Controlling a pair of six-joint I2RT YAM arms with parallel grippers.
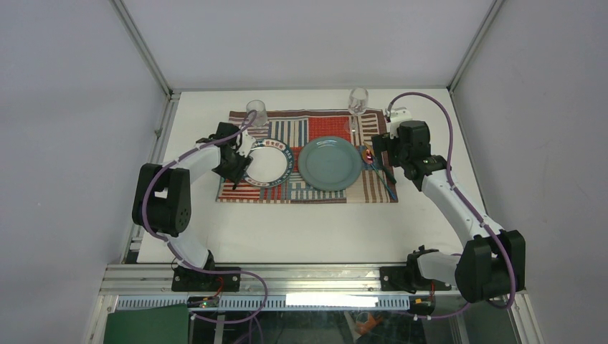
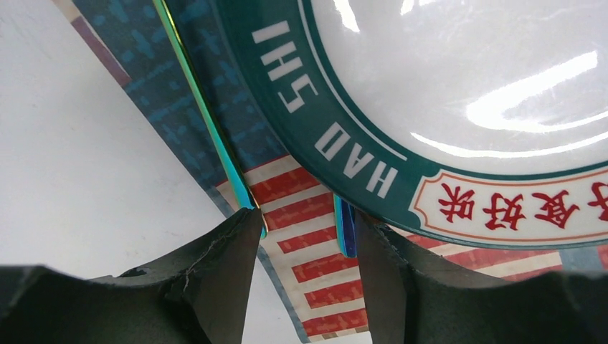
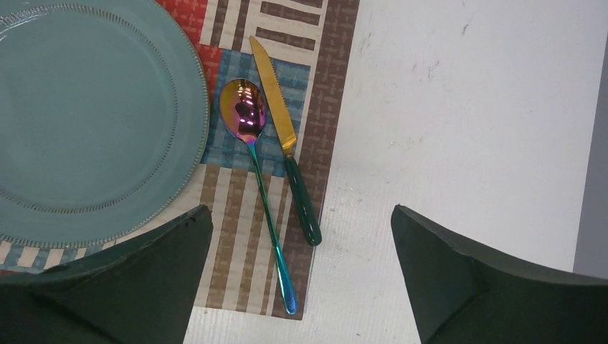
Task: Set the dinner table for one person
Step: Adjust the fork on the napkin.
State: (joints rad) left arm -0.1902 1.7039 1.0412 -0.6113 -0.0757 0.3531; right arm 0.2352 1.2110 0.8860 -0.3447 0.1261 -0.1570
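The dinner table (image 1: pixel 301 229) is a white top with a striped patchwork placemat (image 1: pixel 326 123) on it. On the mat lie a white plate with a green lettered rim (image 1: pixel 269 163) and a teal plate (image 1: pixel 329 163). My left gripper (image 2: pixel 305 222) stands open low over the mat's left edge, by the white plate (image 2: pixel 459 93). One thin iridescent handle (image 2: pixel 208 122) runs along its left finger, and a second iridescent tip (image 2: pixel 345 226) shows by its right finger. My right gripper (image 3: pixel 301 208) is wide open above an iridescent spoon (image 3: pixel 247 118) and a gold knife with a green handle (image 3: pixel 283 136).
A short clear glass (image 1: pixel 257 112) stands at the mat's back left and a stemmed glass (image 1: pixel 358 100) at its back right. Aluminium rails and grey walls close in the table. Bare white tabletop (image 3: pixel 466 107) lies right of the mat.
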